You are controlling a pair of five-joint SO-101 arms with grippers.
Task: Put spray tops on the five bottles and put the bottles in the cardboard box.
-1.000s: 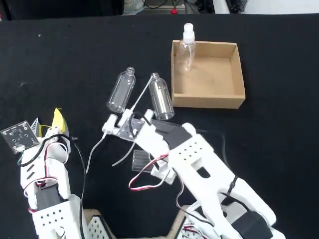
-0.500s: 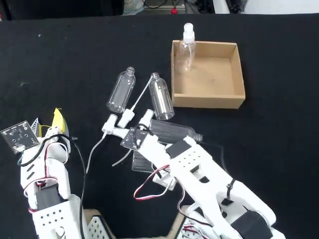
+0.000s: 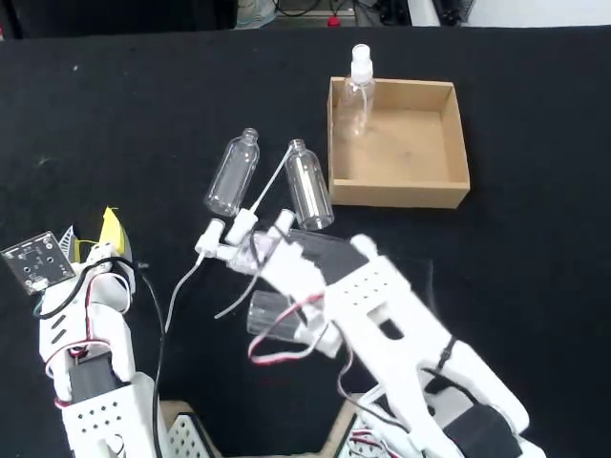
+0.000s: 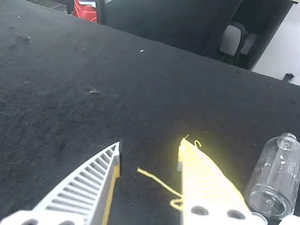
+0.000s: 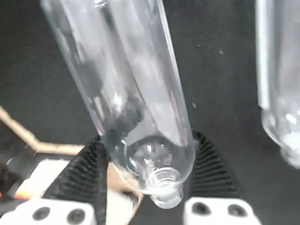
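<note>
My right gripper [image 5: 145, 140] is shut on a clear bottle [image 5: 136, 93], whose open neck points at the camera. In the high view a clear bottle [image 3: 272, 315] lies under the right arm's wrist [image 3: 296, 262]; I cannot tell if it is the held one. Two open bottles [image 3: 232, 172] [image 3: 308, 184] lie left of the cardboard box [image 3: 458, 143]. A capped bottle [image 3: 359, 91] stands in the box's far left corner. Three spray tops [image 3: 212, 239] [image 3: 243, 225] [image 3: 283, 223] lie by the arm's tip. My left gripper [image 4: 150, 150] stands open over bare table at the left.
A clear bottle [image 3: 325, 244] is half hidden behind the right arm. Long thin tubes [image 3: 177, 296] trail from the spray tops toward the front. The left arm [image 3: 86, 343] stands at the front left. A bottle [image 4: 276, 178] lies to the right of the left gripper.
The right arm moved slightly toward the front, uncovering a lying bottle, then moved back over it. The clear bottle under its wrist now looks rounder. The left arm stayed still.
</note>
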